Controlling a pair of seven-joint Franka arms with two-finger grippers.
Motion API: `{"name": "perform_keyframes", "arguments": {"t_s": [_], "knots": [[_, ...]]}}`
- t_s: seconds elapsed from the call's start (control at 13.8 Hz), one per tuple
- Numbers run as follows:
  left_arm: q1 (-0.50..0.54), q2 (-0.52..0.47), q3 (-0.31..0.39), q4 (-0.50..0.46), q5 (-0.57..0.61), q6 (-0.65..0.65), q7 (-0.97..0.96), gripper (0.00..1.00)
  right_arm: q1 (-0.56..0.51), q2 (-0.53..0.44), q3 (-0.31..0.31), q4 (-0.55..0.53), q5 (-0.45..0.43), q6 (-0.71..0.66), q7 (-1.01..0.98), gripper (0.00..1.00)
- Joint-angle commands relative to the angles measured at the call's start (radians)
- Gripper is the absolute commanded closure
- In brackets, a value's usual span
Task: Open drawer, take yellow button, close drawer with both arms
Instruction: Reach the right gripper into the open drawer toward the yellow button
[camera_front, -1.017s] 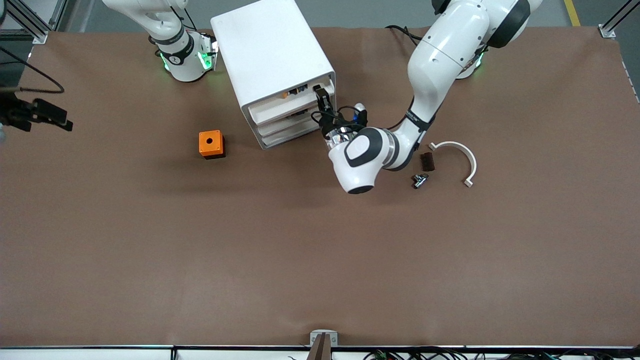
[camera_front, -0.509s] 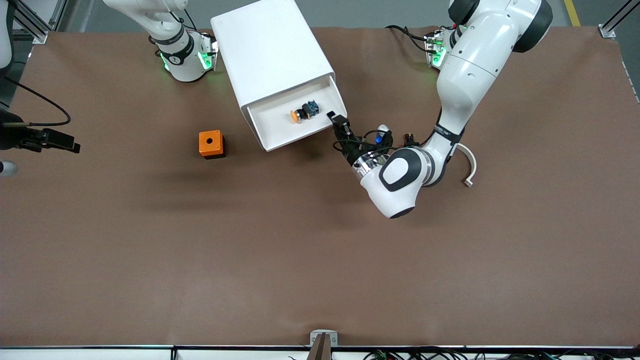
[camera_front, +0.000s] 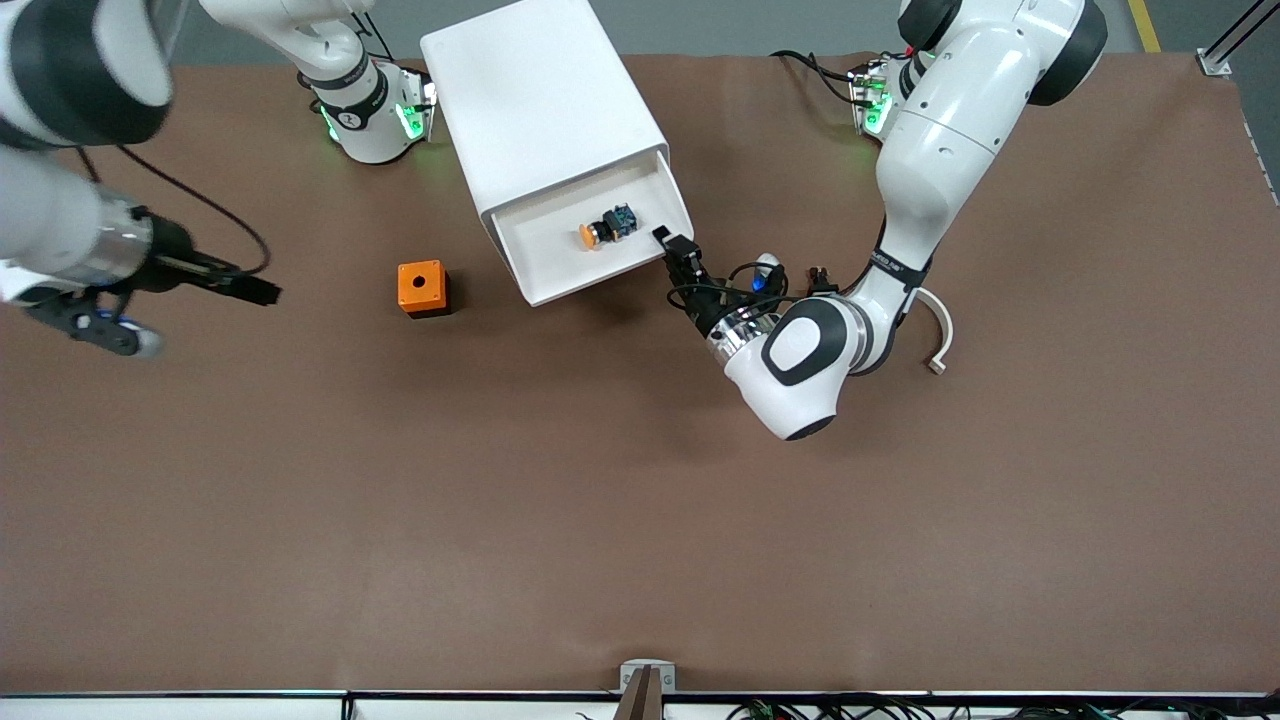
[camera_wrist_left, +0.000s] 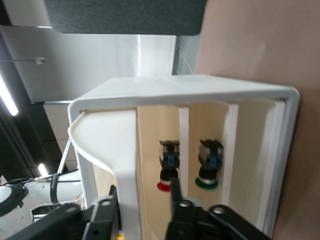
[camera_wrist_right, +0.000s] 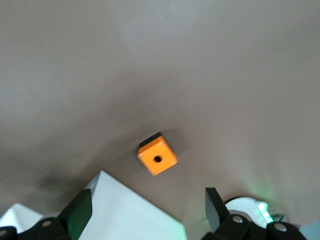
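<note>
The white cabinet's (camera_front: 545, 100) top drawer (camera_front: 585, 282) stands pulled out. The button (camera_front: 598, 230), orange cap on a dark blue body, lies on its side in the drawer. My left gripper (camera_front: 677, 250) is at the drawer's front corner toward the left arm's end. In the left wrist view the left gripper (camera_wrist_left: 141, 197) is open, its fingers (camera_wrist_left: 175, 192) astride the drawer's front wall (camera_wrist_left: 125, 150) with a gap on one side. My right gripper (camera_front: 262, 292) hangs open and empty over the table, beside the orange box (camera_front: 422, 288); the right gripper (camera_wrist_right: 147, 210) holds nothing.
The orange box (camera_wrist_right: 157, 159) with a black hole stands toward the right arm's end from the cabinet. A white curved part (camera_front: 940, 322) lies beside the left arm's wrist. Push buttons with a red cap (camera_wrist_left: 167, 185) and a green cap (camera_wrist_left: 207, 184) show under the drawer.
The top drawer was pulled out by the left gripper, which has since loosened its fingers. The right arm has swung down and inward toward the orange box.
</note>
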Motion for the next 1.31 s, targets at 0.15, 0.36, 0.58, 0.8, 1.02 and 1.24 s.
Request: {"name": "perform_keyframes", "arguments": {"t_s": [0.15,0.36,0.58,0.8,1.02,1.24], "knots": [[0.004,-0.004,0.004,0.082,0.016,0.007,0.097,0.00,0.238,-0.025,-0.010,-0.020,0.023,0.058,0.477,0.00],[0.040,-0.009,0.003,0.114,0.018,0.006,0.333,0.00,0.385,-0.023,-0.010,-0.062,0.043,0.170,0.738,0.00],[0.046,-0.011,0.052,0.176,0.027,0.006,0.564,0.00,0.519,-0.019,-0.010,-0.158,0.043,0.367,0.965,0.00],[0.031,-0.052,0.122,0.179,0.045,0.012,0.802,0.00,0.619,0.033,-0.011,-0.206,0.043,0.517,1.126,0.00],[-0.003,-0.125,0.118,0.176,0.209,0.122,0.959,0.00,0.676,0.107,-0.011,-0.203,0.039,0.581,1.214,0.00],[-0.067,-0.182,0.113,0.168,0.389,0.267,1.059,0.00,0.693,0.144,-0.011,-0.200,0.040,0.588,1.217,0.00]]}}
